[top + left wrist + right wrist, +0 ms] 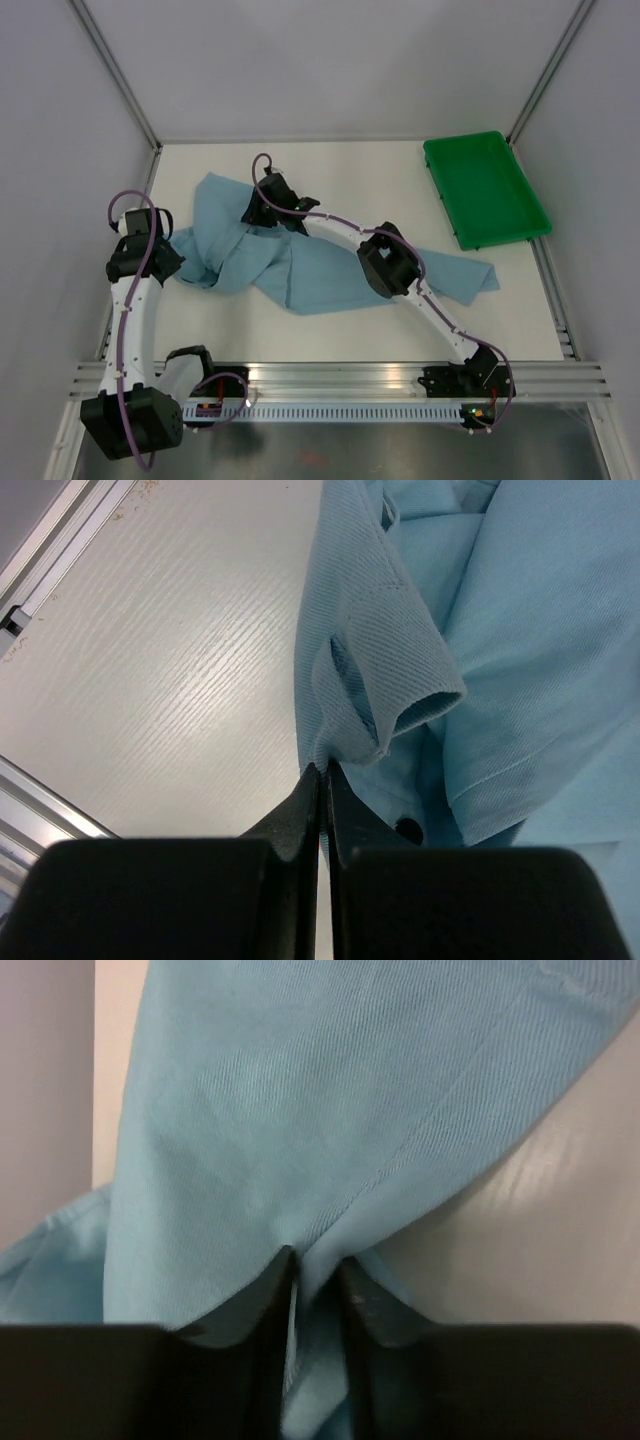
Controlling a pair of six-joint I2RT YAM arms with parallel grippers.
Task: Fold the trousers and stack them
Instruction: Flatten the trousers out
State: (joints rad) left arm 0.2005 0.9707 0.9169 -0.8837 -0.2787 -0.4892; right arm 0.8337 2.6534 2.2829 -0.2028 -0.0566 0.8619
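At the near-left edge of the cloth, the left claw is pressing its jaws flat together on a thin edge of the trousers, close to the dark button. Farther in, the right claw is pinching a raised fold. Its jaws are standing only slightly apart with cloth filling the gap, so it reads as clamped. Outward from both, the trousers are lying rumpled across the middle of the bench. Their long axis is running from the far left toward the near right, where a free leg end is trailing away from both claws. The right arm is sitting nearer that end, so the fold probably falls to it. The green tray is resting well apart at the far right.
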